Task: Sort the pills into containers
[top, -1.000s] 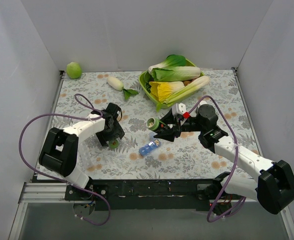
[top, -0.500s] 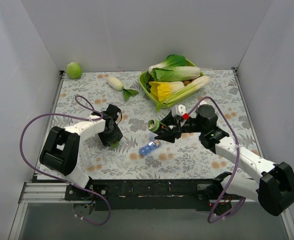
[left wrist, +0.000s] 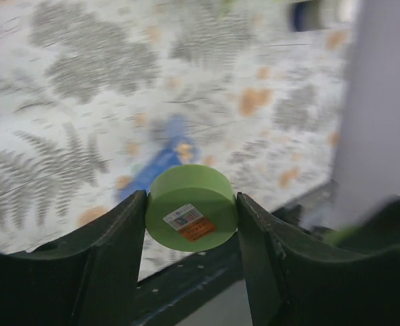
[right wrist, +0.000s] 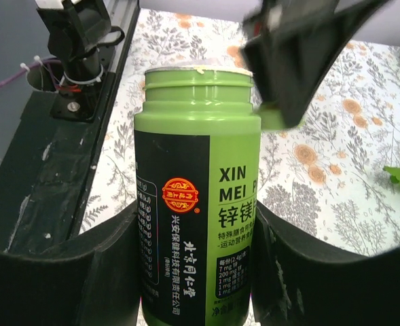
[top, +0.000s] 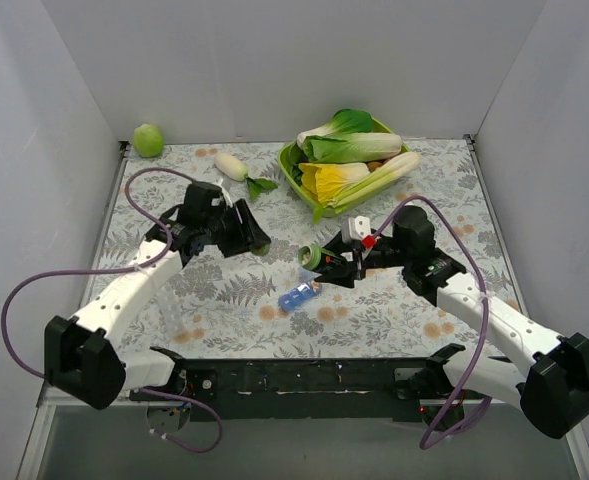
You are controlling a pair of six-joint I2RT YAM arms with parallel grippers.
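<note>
- Top view: two arms worked over one table covered in fern-print cloth.
- One translucent blue pill box lay flat on the cloth between the arms. Its long axis ran diagonally, from near-left to far-right. It sat just on the near side of the right gripper and touched neither gripper.
- The right gripper was clamped on one green bottle, which was tipped over with its open mouth facing the left side of the table.
- The left gripper hung above the cloth, left of the bottle and apart from it.
- At the far edge stood one lime-green bowl heaped with several leafy vegetables. One white radish lay left of the bowl, and one round green fruit sat in the far-left corner.
- Left wrist view: the two dark fingers were pressed on either side of one round green cap. The cap carried a small white and orange sticker whose print was too small to read. The pill box showed as a blue blur on the cloth behind it.
- Right wrist view: the bottle filled the space between the fingers, capless, with its mouth pointing away from the camera. Its black label read "北京同仁堂" under a round red and gold emblem, and the green part beside it read "XIN MEI" and "锌镁". The finer lines were not legible.
</note>
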